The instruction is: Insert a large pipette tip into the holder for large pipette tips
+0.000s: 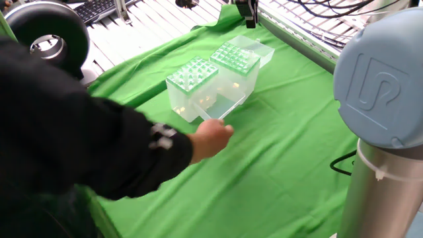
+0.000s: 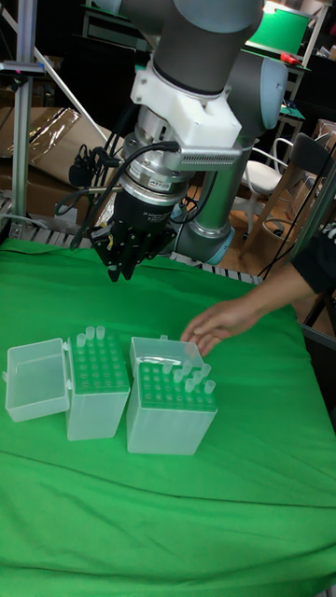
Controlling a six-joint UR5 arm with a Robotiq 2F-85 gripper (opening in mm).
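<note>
The holder for large pipette tips (image 2: 98,373) is the translucent box with the bright green hole plate. Its clear lid (image 2: 37,378) lies open to the left, and a few tips stand at its back edge. In the fixed view this holder (image 1: 234,58) is the farther box. My gripper (image 2: 121,271) hangs well above it, and its dark fingers look close together. In the fixed view the gripper (image 1: 250,20) sits at the top edge. The large pipette tip is out of view; nothing whitish shows under the fingers.
A second translucent box (image 2: 170,406), bristling with clear tips, stands right beside the holder (image 1: 192,76). A person's hand (image 1: 210,140) hovers over the green cloth (image 1: 284,152) near that box. The robot's base column (image 1: 383,132) fills the right.
</note>
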